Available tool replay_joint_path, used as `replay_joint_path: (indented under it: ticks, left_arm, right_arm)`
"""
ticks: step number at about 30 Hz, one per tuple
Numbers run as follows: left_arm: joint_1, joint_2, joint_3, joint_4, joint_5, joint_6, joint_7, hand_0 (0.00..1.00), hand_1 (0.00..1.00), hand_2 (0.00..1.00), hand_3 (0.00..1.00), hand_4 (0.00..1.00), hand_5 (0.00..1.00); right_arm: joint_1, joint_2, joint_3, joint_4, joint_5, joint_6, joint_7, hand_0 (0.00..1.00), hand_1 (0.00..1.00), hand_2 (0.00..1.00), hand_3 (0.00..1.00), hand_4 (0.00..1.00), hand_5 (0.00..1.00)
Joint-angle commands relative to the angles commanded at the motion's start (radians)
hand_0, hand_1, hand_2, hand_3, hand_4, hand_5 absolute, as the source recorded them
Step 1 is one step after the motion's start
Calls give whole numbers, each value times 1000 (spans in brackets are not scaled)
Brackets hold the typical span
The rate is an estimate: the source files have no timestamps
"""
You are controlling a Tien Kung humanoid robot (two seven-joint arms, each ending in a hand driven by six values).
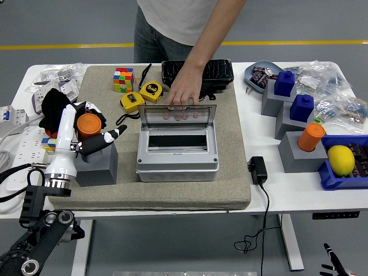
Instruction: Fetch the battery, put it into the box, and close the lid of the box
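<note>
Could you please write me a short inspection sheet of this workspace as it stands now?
Surface: white table, beige mat on it.
Job's things: orange battery in left hand above grey block; box with lid up, steadied by person's hand.
Clutter: cubes, tape measures, black case, lemon, bags.
Hands: left shut on battery; right open and empty.
Cables: adapter lead over near edge.
Surroundings: grey floor, yellow line.

On the surface (270,198), the left hand (86,135) at nine o'clock has its fingers (112,135) curled around the orange battery (89,124) lifted above a grey block (98,167). A person's hand (183,95) holds the box (177,152) lid (177,115) upright at centre.
</note>
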Motion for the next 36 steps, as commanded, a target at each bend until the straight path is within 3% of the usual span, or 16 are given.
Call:
replay_joint_path:
  ticks: [6, 10, 16, 24, 28, 36]
  left_arm:
    - [-39, 33, 138, -8, 133, -6, 62, 100, 41, 53, 14, 993, 21]
    - [-82, 45, 256, 11, 158, -5, 76, 101, 40, 49, 4, 966, 31]
    - [-158, 48, 376, 37, 152, -5, 86, 99, 40, 48, 2, 944, 48]
    - [-274, 9, 495, 101, 131, 2, 83, 100, 39, 48, 2, 954, 51]
    - [-335, -24, 540, 177, 95, 11, 71, 99, 38, 46, 2, 955, 46]
    - [-422, -61, 582, 299, 51, 18, 57, 99, 38, 45, 2, 958, 66]
  right_arm:
    - [-3, -1, 7, 0, -20, 4, -2, 805, 719, 723, 776, 998, 998]
    - [0, -1, 3, 0, -14, 5, -1, 806, 719, 723, 776, 998, 998]
    - [0, -2, 6, 0, -20, 4, -3, 805, 719, 723, 773, 998, 998]
    - [4, -7, 2, 0, -26, 6, -5, 806, 718, 723, 775, 998, 998]
    - [6, -8, 0, 0, -32, 7, -7, 806, 718, 723, 775, 998, 998]
    - [5, -8, 3, 0, -43, 7, -10, 806, 718, 723, 773, 998, 998]
